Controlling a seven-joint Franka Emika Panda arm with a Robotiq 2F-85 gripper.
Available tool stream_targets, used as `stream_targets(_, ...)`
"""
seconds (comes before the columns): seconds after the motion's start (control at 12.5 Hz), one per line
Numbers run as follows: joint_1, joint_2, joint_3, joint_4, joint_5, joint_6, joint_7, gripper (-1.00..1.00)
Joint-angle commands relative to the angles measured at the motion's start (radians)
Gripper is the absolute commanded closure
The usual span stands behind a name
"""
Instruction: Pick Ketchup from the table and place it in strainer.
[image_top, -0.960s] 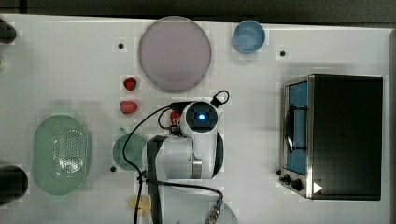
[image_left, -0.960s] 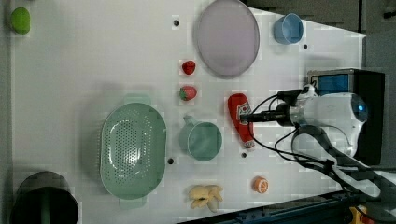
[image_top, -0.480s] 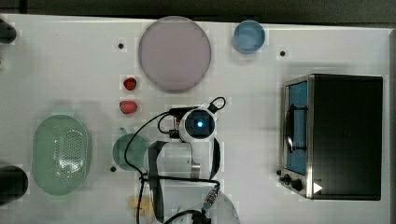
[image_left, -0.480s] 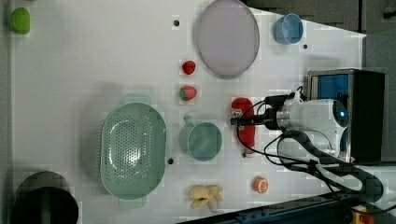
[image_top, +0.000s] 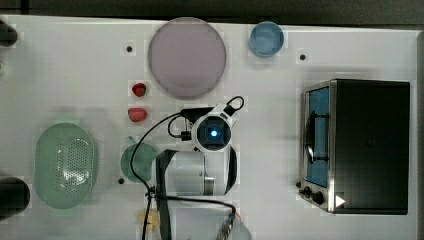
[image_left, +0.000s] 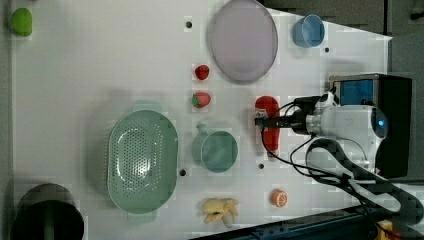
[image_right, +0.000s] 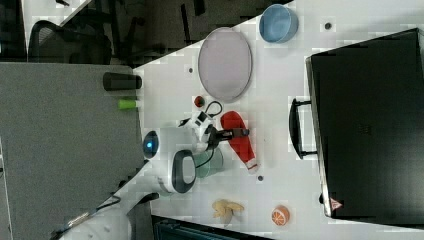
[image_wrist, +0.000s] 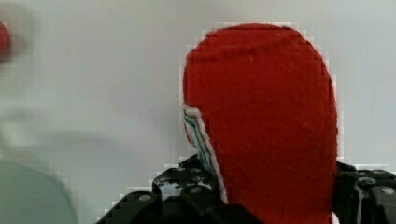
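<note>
The Ketchup is a red bottle held just above the white table, to the right of the green cup in the left view. My gripper reaches across its wide body, also seen from the right view as the gripper over the Ketchup. In the wrist view the Ketchup sits between my black fingers, which press on both of its sides. The strainer, a pale mint-green oval basket, rests empty at the left view's left; its rim is at the top view's left.
A green cup stands between strainer and bottle. Two strawberries, a purple plate and a blue bowl lie beyond. A toaster oven, an orange, a banana and a dark cylinder surround the work area.
My fingers have closed in from wide open onto the bottle's sides while the wrist settled over it. The bottle has just come up from where it lay.
</note>
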Motion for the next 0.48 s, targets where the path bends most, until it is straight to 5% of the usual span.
stream_targets(0.08, 0.009, -0.19, 0.024, 0.047, -0.002, -0.125, 0.099, -0.25)
stream_targets(0.48, 0.038, -0.375, 0.141, 0.152, -0.002, -0.451, 0.273, -0.25)
